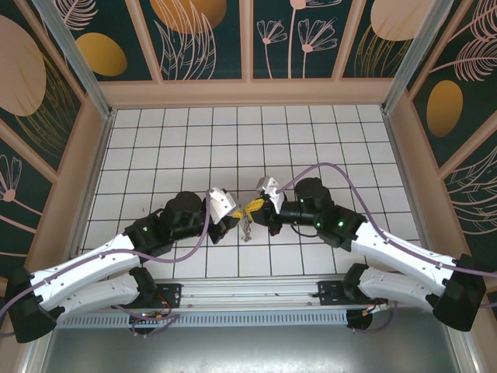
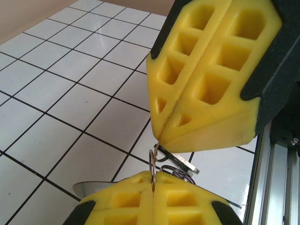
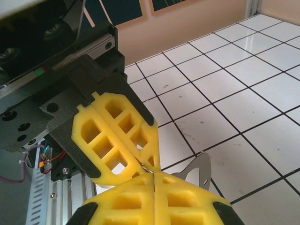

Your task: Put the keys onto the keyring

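The white tiled worktop spreads inside patterned walls, with a metal rail along its near edge. From that edge the left arm and the right arm reach inward, and their tips meet well above the tiles near the middle.

In the left wrist view the left pincer sits at the bottom of the frame, its yellow fingers pressed together. The right pincer comes down from above, tip to tip with it and also pressed together. The right wrist view shows the same meeting from the other side. There the right pincer is low in the frame, and the left pincer points down at it from the upper left, the two tips touching or nearly so.

The keyring, a thin metal ring, stands upright between the two tips. Its lower part disappears into the seam of the left pincer, which is pinching it. Its top reaches the tip of the right pincer, but whether that tip grips the ring, a key or nothing cannot be told.

The keys are small flat grey metal pieces clustered against the ring just to its right. One blade pokes out behind the right pincer. From above, the cluster dangles below the joined tips, over the tiles.
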Available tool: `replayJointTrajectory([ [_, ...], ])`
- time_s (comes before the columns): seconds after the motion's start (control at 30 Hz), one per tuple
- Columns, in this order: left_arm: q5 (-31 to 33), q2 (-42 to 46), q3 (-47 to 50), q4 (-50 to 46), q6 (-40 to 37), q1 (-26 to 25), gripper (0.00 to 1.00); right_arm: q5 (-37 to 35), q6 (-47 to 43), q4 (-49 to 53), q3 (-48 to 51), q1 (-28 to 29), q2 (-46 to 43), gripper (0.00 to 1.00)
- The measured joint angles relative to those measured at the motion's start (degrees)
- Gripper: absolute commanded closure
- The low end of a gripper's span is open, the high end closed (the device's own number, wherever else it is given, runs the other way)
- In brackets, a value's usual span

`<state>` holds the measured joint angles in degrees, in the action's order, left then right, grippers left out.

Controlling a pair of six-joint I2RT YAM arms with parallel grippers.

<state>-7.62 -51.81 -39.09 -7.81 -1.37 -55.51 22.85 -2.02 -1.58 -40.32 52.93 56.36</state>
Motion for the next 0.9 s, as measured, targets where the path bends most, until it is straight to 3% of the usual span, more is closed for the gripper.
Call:
replayJointTrajectory([
  [0.9,1.5,0.2,0.0,-0.4,-0.1,0.1,1.0,-2.0,2.4,2.3,-2.6,0.2,3.3,1.0],
])
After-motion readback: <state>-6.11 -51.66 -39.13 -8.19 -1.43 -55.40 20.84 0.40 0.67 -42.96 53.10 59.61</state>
